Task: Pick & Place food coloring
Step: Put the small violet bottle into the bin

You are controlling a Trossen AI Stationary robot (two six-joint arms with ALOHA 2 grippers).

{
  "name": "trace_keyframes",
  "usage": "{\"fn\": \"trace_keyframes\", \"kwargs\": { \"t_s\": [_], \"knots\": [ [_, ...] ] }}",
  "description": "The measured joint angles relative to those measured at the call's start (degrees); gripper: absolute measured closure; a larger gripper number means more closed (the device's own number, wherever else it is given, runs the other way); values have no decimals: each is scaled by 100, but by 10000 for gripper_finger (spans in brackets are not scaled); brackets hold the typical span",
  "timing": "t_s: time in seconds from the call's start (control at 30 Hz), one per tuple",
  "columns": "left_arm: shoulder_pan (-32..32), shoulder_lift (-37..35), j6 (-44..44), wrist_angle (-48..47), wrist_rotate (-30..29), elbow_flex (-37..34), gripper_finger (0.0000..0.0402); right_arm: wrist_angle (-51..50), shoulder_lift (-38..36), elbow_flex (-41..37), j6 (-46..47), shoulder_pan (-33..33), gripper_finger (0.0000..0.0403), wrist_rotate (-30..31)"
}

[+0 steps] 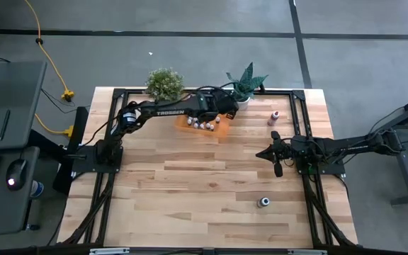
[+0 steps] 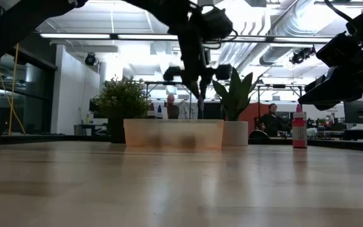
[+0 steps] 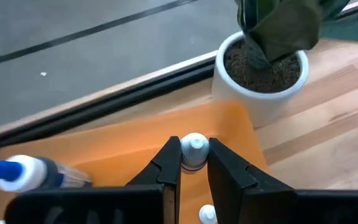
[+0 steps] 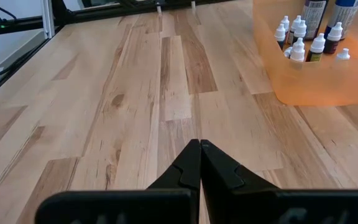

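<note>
While over the orange bin (image 3: 135, 146), left end effector (image 3: 193, 163) pinches (white-capped) bottle (image 3: 194, 149)

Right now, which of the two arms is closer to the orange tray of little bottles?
The left. Its gripper hangs over the orange tray, closed on a white-capped bottle there. The right gripper waits shut above bare wood, off to the tray's side and nearer the table's front.

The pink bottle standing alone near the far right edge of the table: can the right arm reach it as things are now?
Probably yes. The pink bottle stands apart on bare wood, and the right gripper, shut and empty, waits near it with nothing between them. It must open first.
</note>
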Motion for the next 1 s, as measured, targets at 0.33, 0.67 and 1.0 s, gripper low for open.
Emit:
{"fn": "trace_keyframes", "kwargs": {
  "t_s": [0.33, 0.67, 1.0],
  "knots": [
    [120, 0, -616, 523, -151, -822, 356, 0, 0, 0, 0, -2, 402, -2],
    [183, -2, -769, 813, 31, -1325, 356, 0, 2, 0, 0, -2, 402, 0],
    [221, -2, -638, 1254, 128, -1687, 356, 0, 1, 1, 0, 0, 402, -2]
  ]
}}
